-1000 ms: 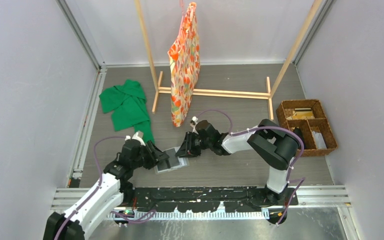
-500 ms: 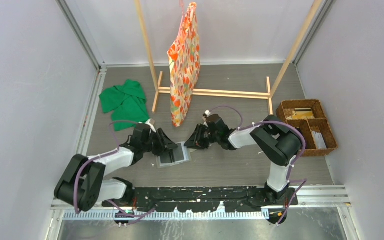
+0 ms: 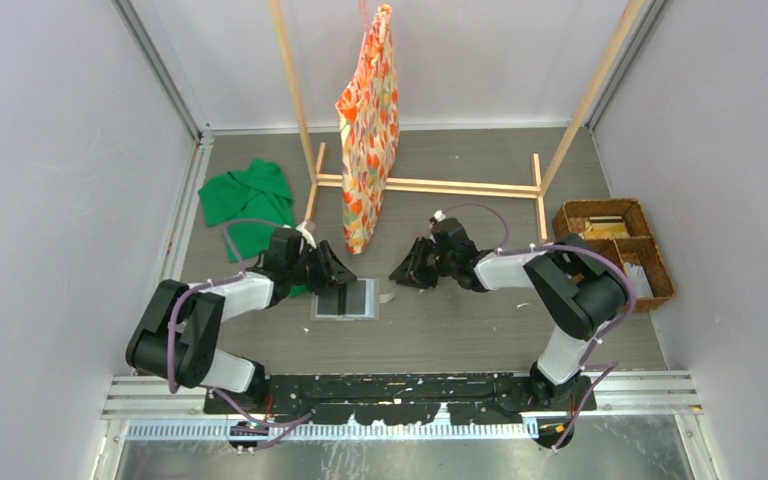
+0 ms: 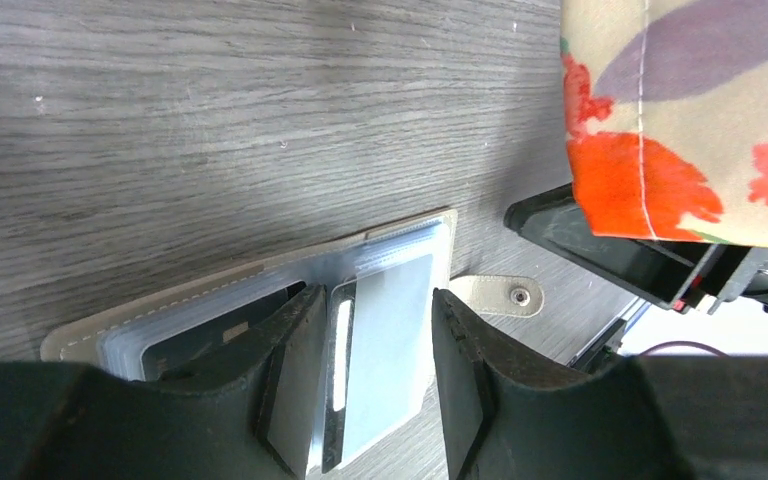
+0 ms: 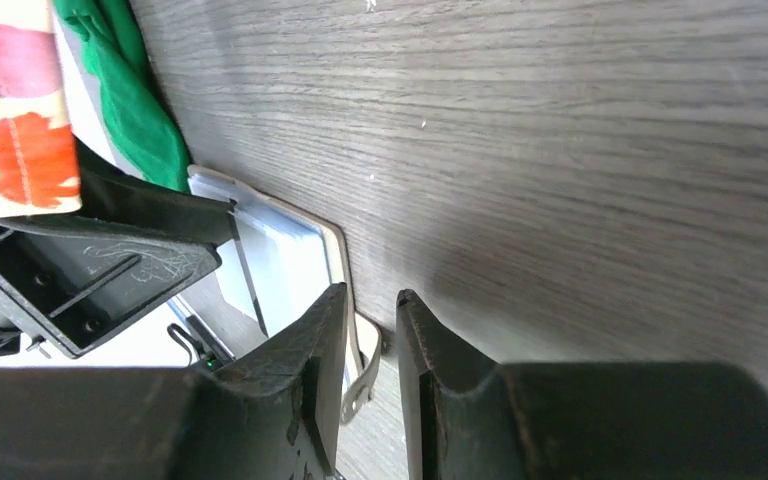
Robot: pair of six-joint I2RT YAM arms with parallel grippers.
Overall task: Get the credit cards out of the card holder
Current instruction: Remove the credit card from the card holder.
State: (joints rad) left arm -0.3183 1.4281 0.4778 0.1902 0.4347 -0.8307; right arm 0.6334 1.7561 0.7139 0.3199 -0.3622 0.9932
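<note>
The grey card holder lies open and flat on the table, and its translucent pockets show in the left wrist view. My left gripper is at its upper left edge. A pale panel lies flat in a pocket below that gripper's jaws, with a dark strip beside it, and the jaws are part open with nothing gripped between the pads. My right gripper hovers to the right of the holder, jaws narrowly apart with nothing between them. The holder's snap strap lies beyond them.
A floral orange bag hangs from a wooden rack just behind both grippers and fills the left wrist view's top right corner. A green cloth lies at the back left. A brown wicker basket stands at the right wall.
The left arm has swung round and the holder has slid away from the near edge and squared up. The right gripper has drawn back to the right, off the holder.
</note>
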